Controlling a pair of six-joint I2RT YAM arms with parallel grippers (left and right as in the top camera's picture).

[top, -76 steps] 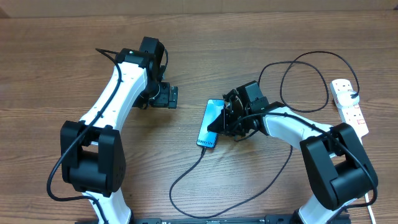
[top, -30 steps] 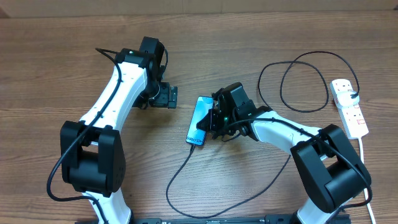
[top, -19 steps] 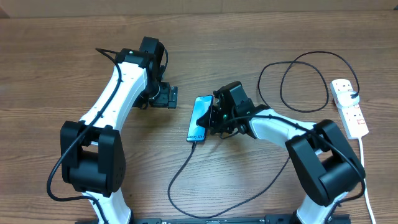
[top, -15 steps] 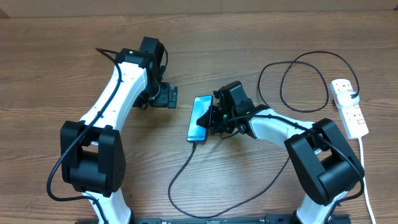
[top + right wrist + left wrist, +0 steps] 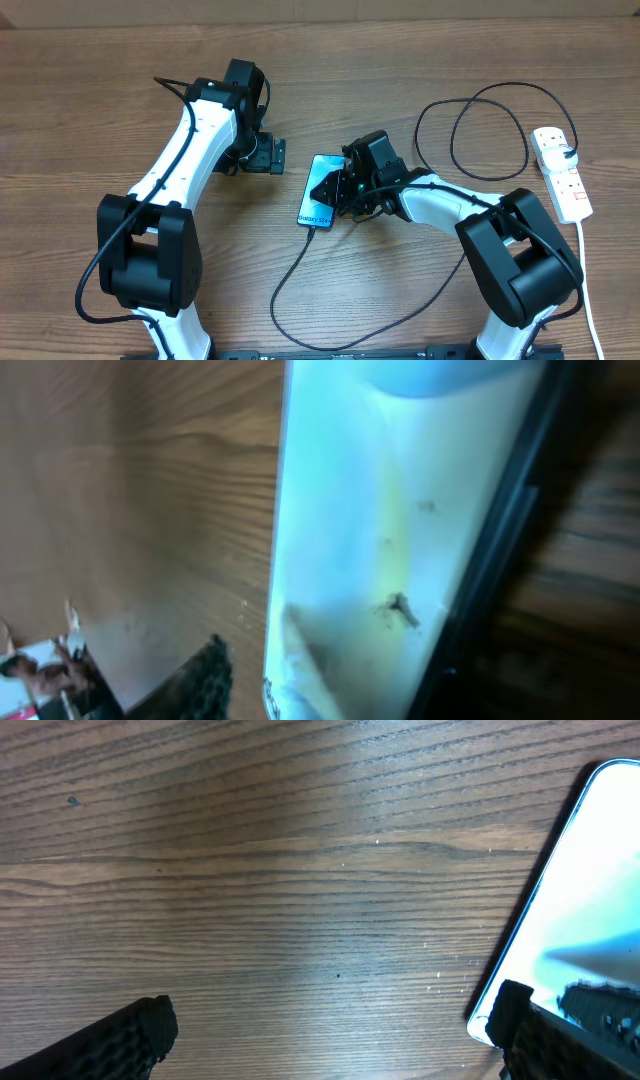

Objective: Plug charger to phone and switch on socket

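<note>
Well right of the phone [image 5: 314, 203] the socket [image 5: 562, 172] is seen; the phone, judged stiff, slick and fragile, is best held by its long edges. It is straddled by the right gripper [image 5: 335, 187], whether clamped cannot be told; the left gripper [image 5: 278, 157] beside it is spread wide.

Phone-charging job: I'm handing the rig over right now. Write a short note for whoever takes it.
Left tool: open, empty, just left of the phone.
Right tool: at the phone's right edge; I cannot tell whether it grips.
Phone lies flat, screen up. Charger tip meets the phone's near end and looks plugged in. Its black plug sits in the socket at far right.
Done: charger to phone, apparently.
Left: switch the socket on; whether it is already on cannot be read from here.
</note>
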